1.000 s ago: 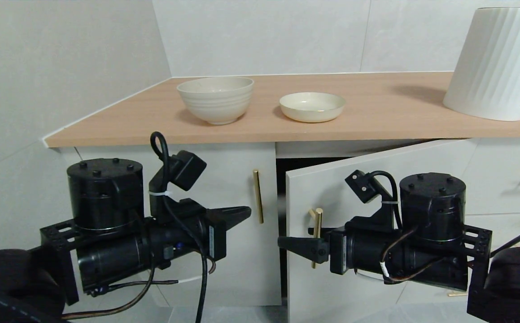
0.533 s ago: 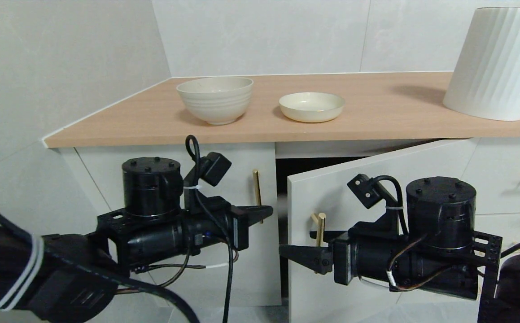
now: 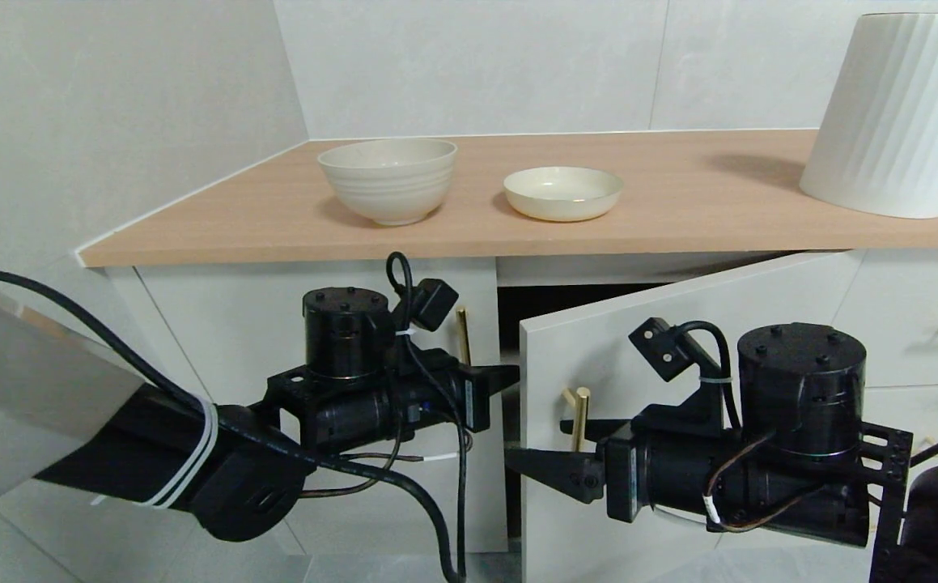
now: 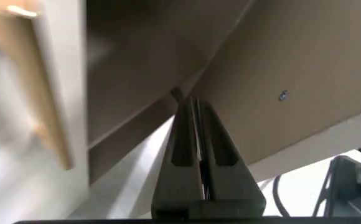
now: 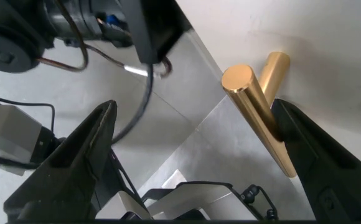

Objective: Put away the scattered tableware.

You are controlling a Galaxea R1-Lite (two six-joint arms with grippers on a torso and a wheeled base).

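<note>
What worries me most is the ajar cabinet door (image 3: 679,324). Its gold handle (image 3: 578,409) (image 5: 255,106) stands between the spread fingers of my right claw (image 3: 566,449) (image 5: 193,104), which is released and not clamped on the bar. A pull from here could let the handle slip out, and the door might drop back toward the dark gap. That gap is where my left claw (image 3: 507,375) (image 4: 195,109) sits, clenched on nothing, at about eleven o'clock from the right claw, with its tip past the edge of the shut left door (image 3: 274,324). A closing door would pinch it, and that wrist lies close to the left door's handle (image 3: 461,324), where it could catch. Both forearms lie roughly level below the countertop (image 3: 679,219), pointing inward at each other, the left higher than the right. The tableware waits on top: the bowl (image 3: 388,180) at eleven o'clock from my left claw, the shallow dish (image 3: 562,193) at twelve o'clock from my right, the two pieces apart.
</note>
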